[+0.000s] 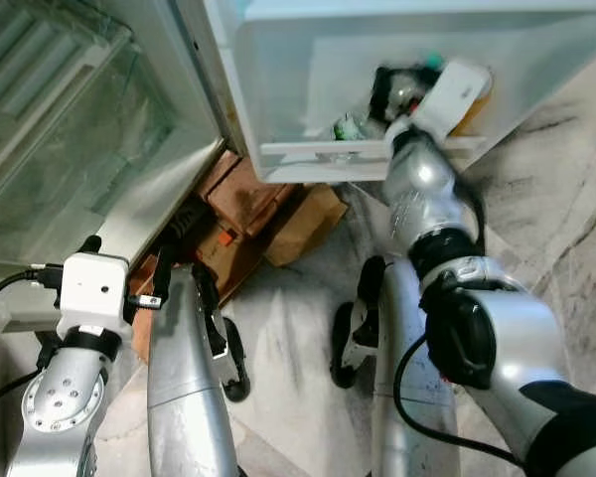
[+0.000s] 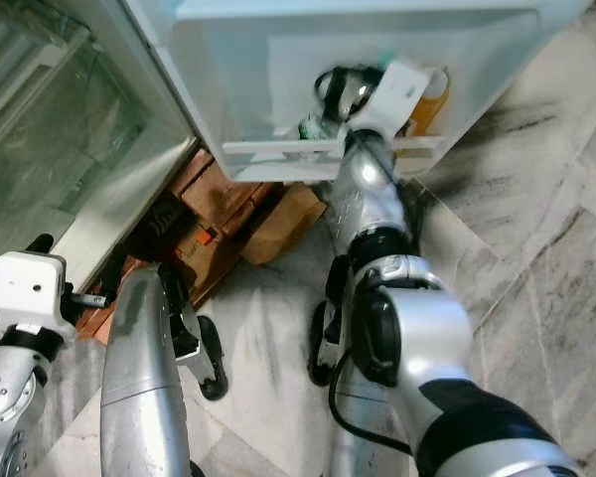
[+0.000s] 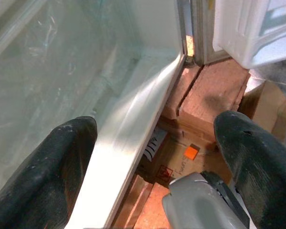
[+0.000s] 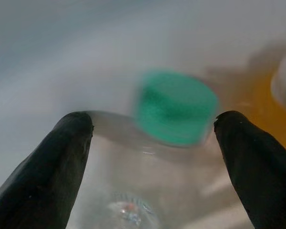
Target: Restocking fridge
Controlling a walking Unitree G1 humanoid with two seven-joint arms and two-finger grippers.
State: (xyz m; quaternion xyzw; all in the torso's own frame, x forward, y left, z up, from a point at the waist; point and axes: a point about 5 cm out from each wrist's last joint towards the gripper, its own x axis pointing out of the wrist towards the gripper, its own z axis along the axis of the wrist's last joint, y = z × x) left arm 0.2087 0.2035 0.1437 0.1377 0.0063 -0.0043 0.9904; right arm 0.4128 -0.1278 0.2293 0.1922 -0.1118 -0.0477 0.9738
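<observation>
Right end effector (image 4: pixel 152 143) spread wide around clear green-capped plastic bottle (image 4: pixel 174 107) in white fridge door shelf (image 1: pixel 308 149), left end effector (image 3: pixel 155 157) held apart, empty.

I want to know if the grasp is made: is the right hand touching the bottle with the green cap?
Cannot tell. In the right wrist view the fingers stand wide on both sides of the bottle, but blur hides any contact or gap.

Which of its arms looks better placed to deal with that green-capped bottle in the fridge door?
The right gripper: its open fingers flank the bottle at the door shelf. The left gripper is off to the side.
</observation>
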